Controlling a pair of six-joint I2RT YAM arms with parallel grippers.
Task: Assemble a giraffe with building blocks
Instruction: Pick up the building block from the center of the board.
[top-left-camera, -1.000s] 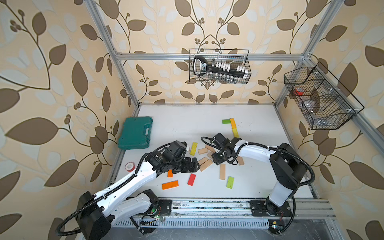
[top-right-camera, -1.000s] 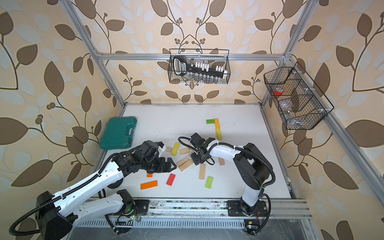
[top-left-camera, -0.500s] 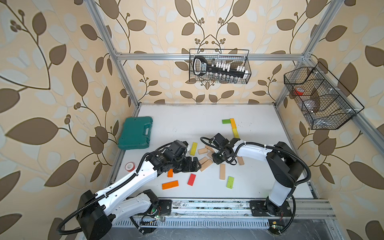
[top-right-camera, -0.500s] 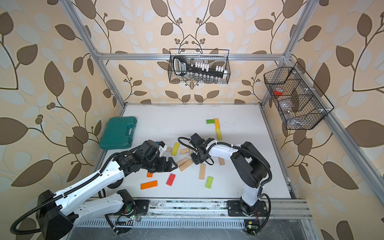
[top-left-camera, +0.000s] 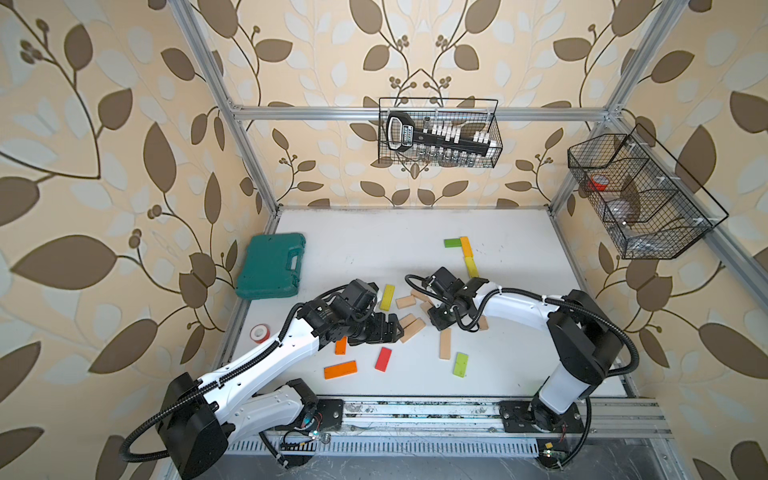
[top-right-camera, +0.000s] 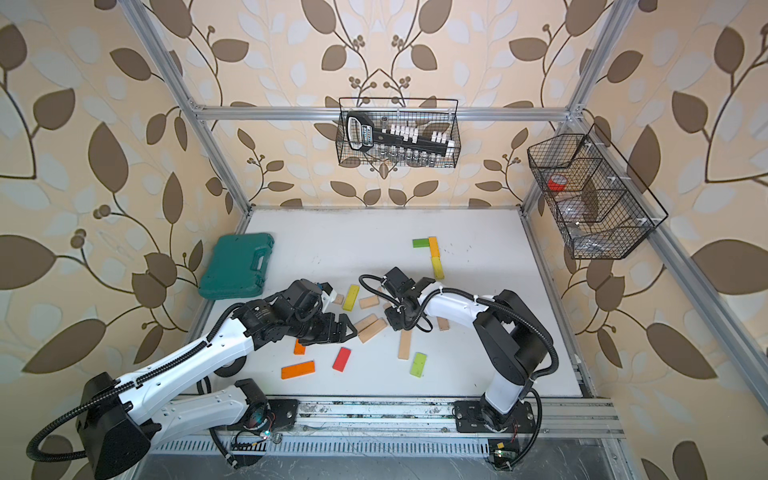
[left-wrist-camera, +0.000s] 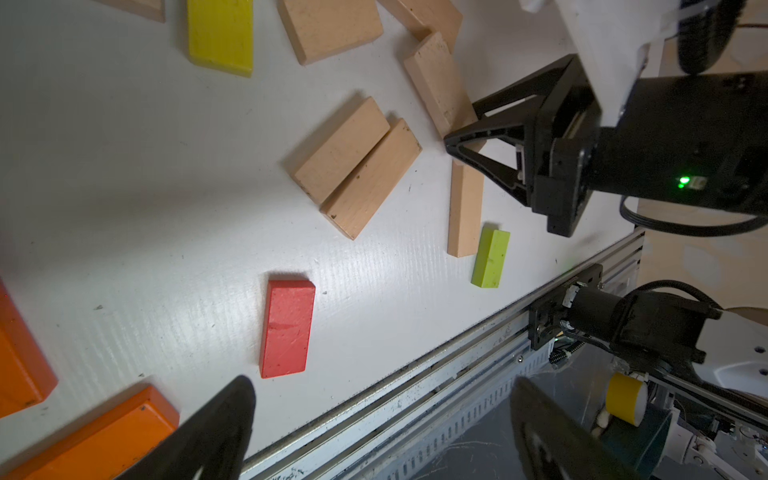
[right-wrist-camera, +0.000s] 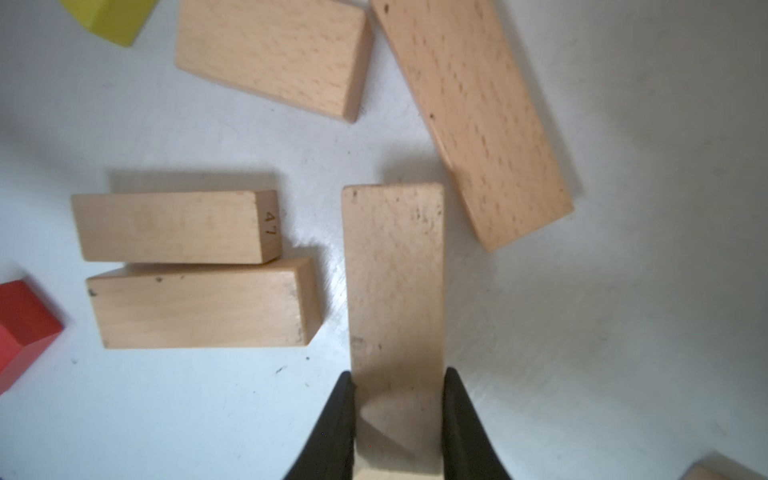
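At the upper centre of both top views, a wire basket (top-left-camera: 497, 124) held a black socket rack (top-left-camera: 440, 139); a mesh bin (top-left-camera: 665, 245) at the right edge held a red roll (top-left-camera: 599, 182). One beige block (right-wrist-camera: 174, 226) read "47". The right gripper (right-wrist-camera: 397, 374) clamped a beige plank (right-wrist-camera: 392, 270) among building blocks (top-left-camera: 409, 328) scattered mid-frame; the left gripper (left-wrist-camera: 384, 384) gaped wide.

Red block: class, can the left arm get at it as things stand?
Probably yes. The left gripper stands open close by the red block, which lies flat and alone on the table, nothing touching or covering it.
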